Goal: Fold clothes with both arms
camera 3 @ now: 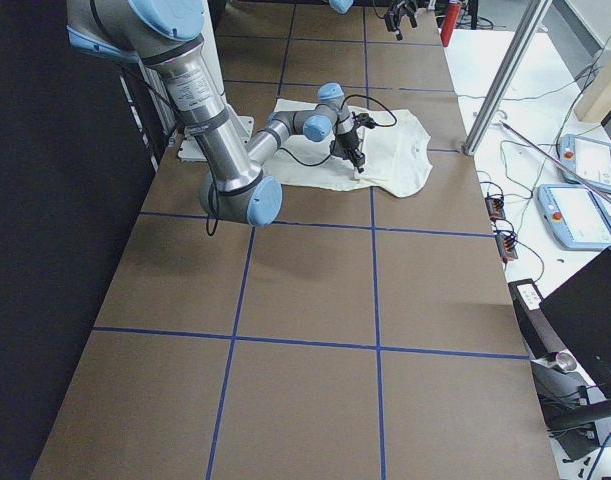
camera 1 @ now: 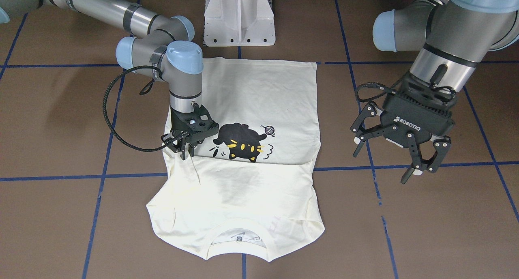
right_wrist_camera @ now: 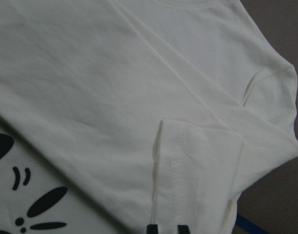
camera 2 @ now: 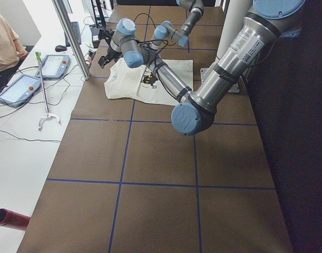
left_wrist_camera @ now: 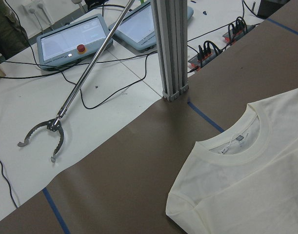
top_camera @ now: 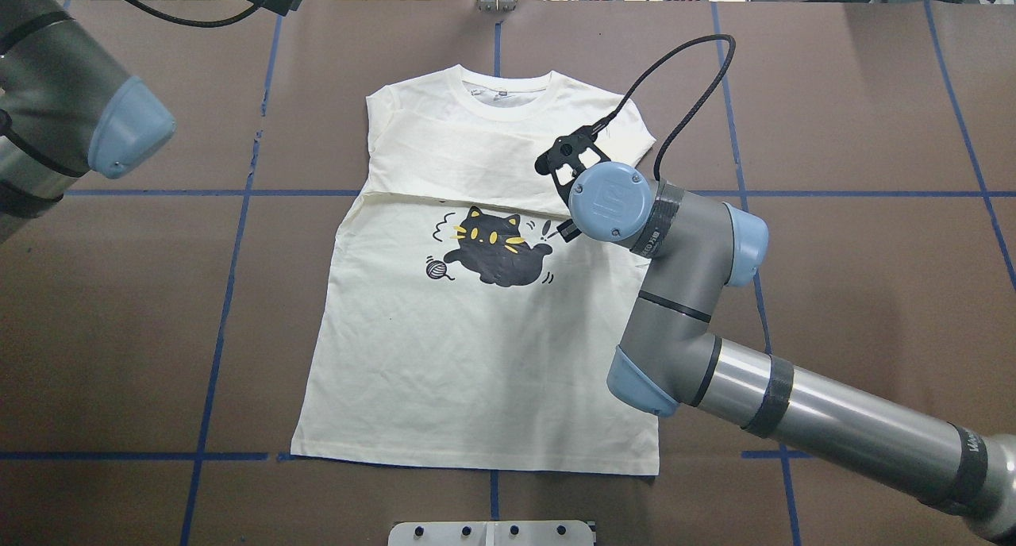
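Pinching tucked sleeve of cream-white cotton cat-print shirt (camera 1: 251,92) | my black right gripper (camera 1: 184,154) closing on it, likely to fold | black left gripper (camera 1: 381,167) spread, hovering aside

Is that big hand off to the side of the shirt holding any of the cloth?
No, the left hand hangs open over the brown table, clear of the shirt.

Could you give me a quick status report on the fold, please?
Right hand closing on shirt at sleeve. Left hand open, off to the side. Print faces up; nothing obstructing.
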